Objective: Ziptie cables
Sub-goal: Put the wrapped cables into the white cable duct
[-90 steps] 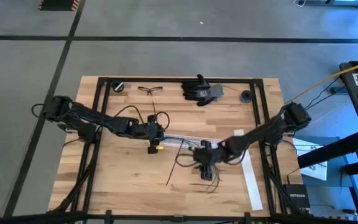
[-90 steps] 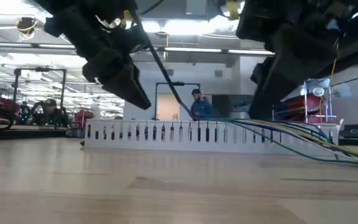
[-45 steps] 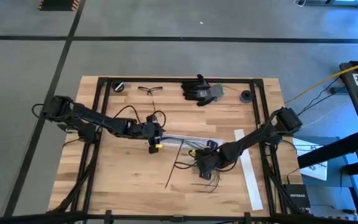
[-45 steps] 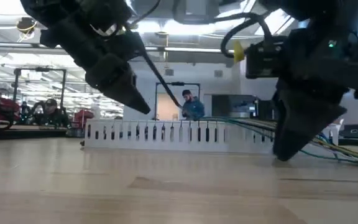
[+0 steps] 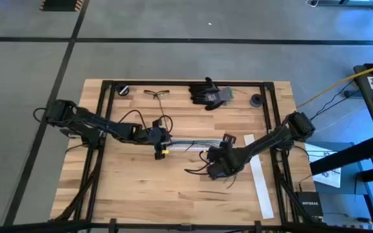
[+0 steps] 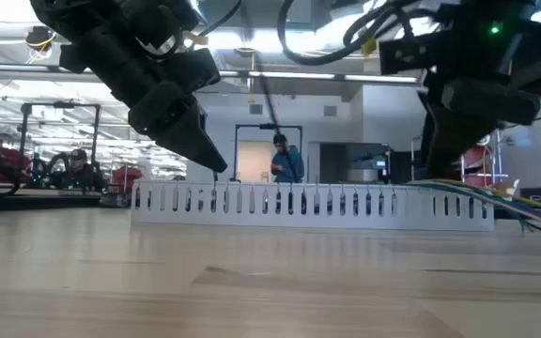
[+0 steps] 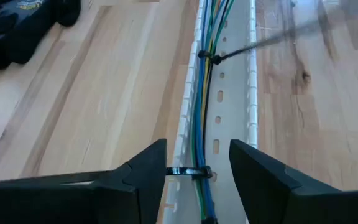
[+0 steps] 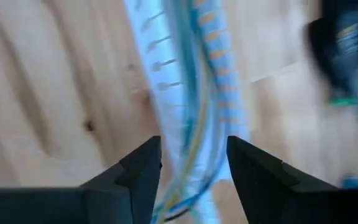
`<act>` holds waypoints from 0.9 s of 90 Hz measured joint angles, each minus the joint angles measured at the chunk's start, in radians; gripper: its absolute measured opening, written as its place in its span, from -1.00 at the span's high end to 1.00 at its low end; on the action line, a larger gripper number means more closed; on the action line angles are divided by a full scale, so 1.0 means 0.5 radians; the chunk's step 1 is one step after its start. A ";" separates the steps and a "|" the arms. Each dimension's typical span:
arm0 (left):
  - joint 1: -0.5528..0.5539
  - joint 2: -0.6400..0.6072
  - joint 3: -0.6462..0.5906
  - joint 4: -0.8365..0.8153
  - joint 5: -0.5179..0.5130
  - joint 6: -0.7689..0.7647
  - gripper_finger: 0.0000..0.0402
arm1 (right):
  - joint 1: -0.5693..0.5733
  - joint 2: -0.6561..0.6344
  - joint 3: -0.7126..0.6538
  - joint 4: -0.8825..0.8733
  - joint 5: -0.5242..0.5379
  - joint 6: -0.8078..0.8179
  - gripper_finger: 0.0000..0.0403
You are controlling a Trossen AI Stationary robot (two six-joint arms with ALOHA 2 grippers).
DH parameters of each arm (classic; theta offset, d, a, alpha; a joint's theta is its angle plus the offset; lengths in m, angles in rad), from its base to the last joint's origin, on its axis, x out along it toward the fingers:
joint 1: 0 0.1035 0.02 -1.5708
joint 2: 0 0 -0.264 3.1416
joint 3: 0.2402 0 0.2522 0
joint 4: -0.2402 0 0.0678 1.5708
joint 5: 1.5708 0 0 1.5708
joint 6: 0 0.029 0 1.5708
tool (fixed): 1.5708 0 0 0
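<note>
The left claw (image 5: 161, 148) hung over the left end of the white slotted strip (image 7: 252, 74) near the middle of the desk (image 5: 135, 188), its fingers (image 7: 145, 171) parted with nothing between them, astride the strip where a black ziptie (image 7: 188, 172) crossed the cables (image 7: 204, 93). The cables lay bundled along the strip, a second ziptie (image 7: 205, 57) round them farther on, and ran right to the right claw (image 5: 216, 167). That claw hovered over the strip's right end, fingers (image 8: 138, 168) likewise spread and empty, with loose cable ends curling on the desk beside it.
</note>
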 joint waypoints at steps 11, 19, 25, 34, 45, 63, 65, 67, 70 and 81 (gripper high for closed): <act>0.000 0.000 0.000 -0.001 0.000 -0.001 0.21 | -0.016 0.000 -0.019 -0.132 0.131 0.012 0.16; 0.000 0.000 0.000 -0.001 0.000 -0.005 0.21 | -0.015 0.000 -0.022 -0.146 0.077 0.038 0.16; 0.000 0.000 0.000 -0.002 0.000 -0.007 0.21 | 0.018 -0.008 -0.022 -0.090 -0.046 0.088 0.16; 0.000 0.000 0.001 -0.002 0.000 -0.007 0.21 | 0.116 -0.023 -0.022 0.110 -0.263 0.114 0.16; 0.000 -0.001 0.002 -0.001 0.000 -0.007 0.21 | 0.243 -0.021 -0.087 0.559 -0.325 0.172 0.16; 0.000 -0.002 0.003 -0.004 0.000 -0.008 0.21 | 0.288 0.070 -0.379 0.732 -0.309 0.611 0.16; 0.000 -0.002 0.003 -0.007 0.000 -0.008 0.21 | 0.288 0.068 -0.396 0.716 -0.307 0.661 0.16; 0.000 -0.002 0.003 -0.006 0.000 -0.008 0.21 | 0.288 0.063 -0.414 0.675 -0.311 0.702 0.16; 0.000 -0.003 0.003 -0.001 0.000 -0.008 0.21 | 0.290 0.064 -0.433 0.605 -0.314 0.746 0.16; -0.008 -0.003 0.003 -0.005 -0.001 -0.014 0.21 | 0.316 0.050 -0.426 0.260 -0.292 0.757 0.16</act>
